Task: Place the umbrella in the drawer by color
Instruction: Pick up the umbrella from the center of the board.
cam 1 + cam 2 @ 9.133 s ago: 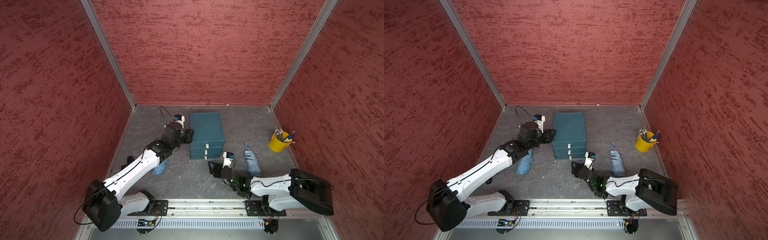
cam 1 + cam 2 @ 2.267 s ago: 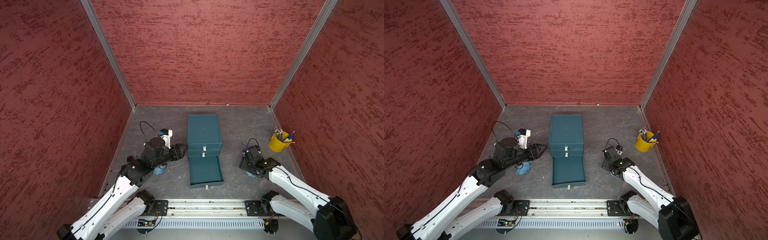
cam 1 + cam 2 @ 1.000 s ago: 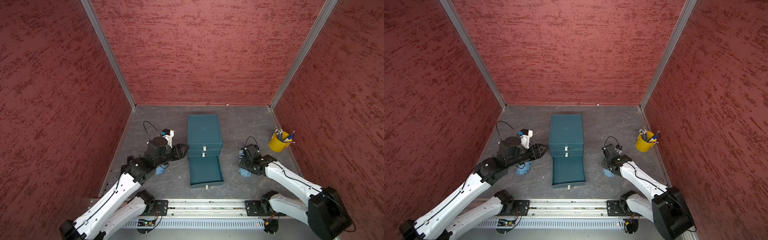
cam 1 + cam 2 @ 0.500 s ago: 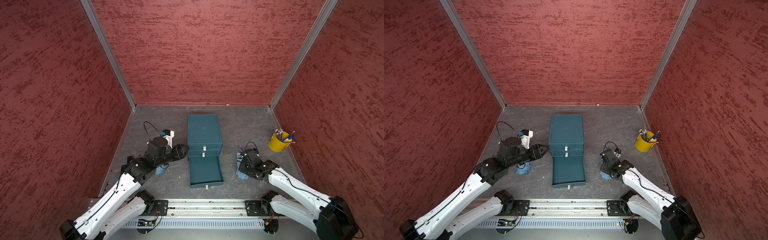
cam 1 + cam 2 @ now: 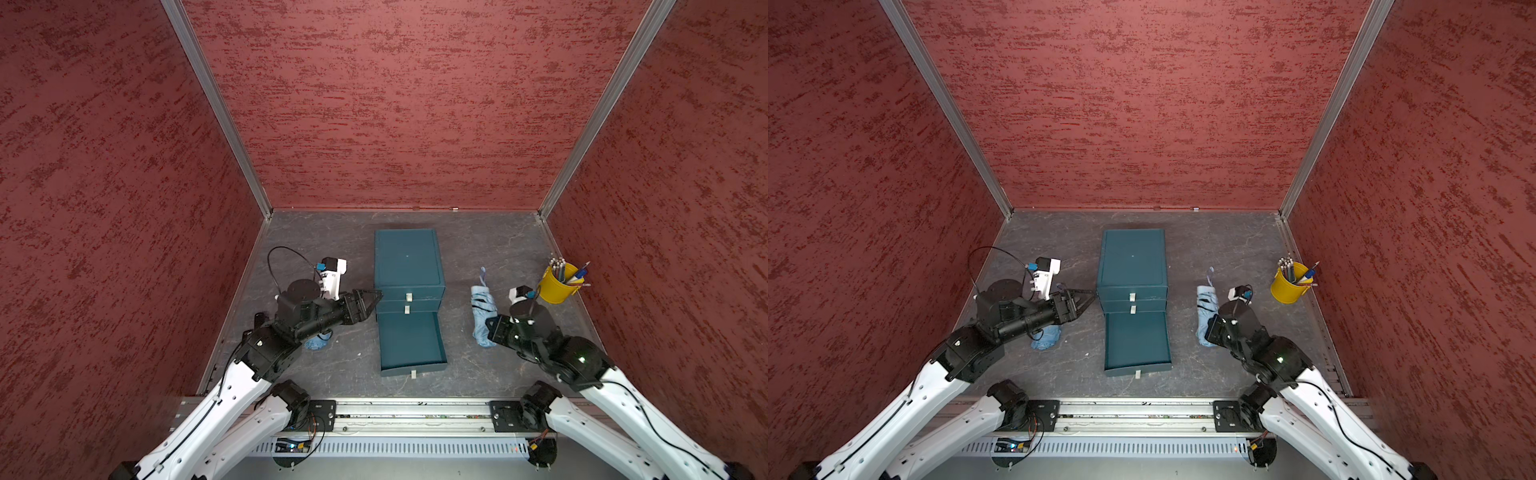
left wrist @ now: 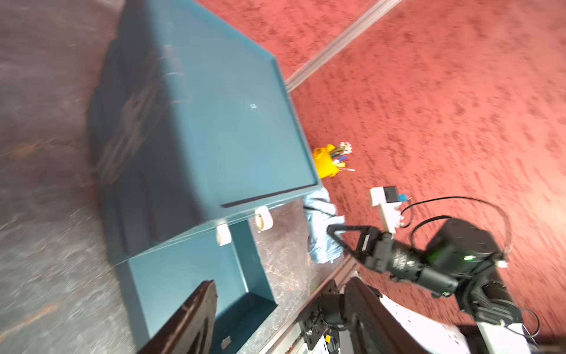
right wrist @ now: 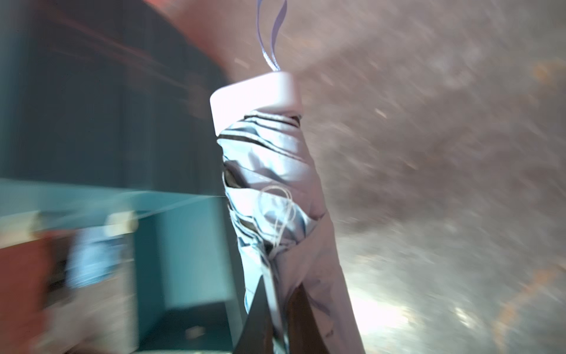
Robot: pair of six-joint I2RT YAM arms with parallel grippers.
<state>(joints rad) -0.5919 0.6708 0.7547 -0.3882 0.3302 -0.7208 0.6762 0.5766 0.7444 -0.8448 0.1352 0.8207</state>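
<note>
just right of the teal drawer unit [image 5: 409, 266], my right jaws pinch the light blue folded umbrella [image 5: 482, 309]. the bottom drawer [image 5: 411, 340] stands open and empty, so placing is left, i judge. my left jaws gape wide beside the unit, that arm over another blue umbrella [image 5: 318, 343].

Teal drawer cabinet [image 6: 220, 122] on grey bench [image 6: 46, 214], slightly blurred; bottom drawer [image 6: 183, 282] pulled out; two drawers above it closed, white knobs [image 6: 264, 218] on their fronts; light blue umbrella [image 6: 320, 214] held up off the bench just beside the cabinet; right hand [image 6: 330, 229] tip on its fabric, fingers together; yellow cup [image 6: 326, 164] with pens [image 6: 343, 149] near the bench edge by the red wall [image 6: 444, 92]; left hand [image 6: 280, 280] fingers spread wide left of the cabinet.
</note>
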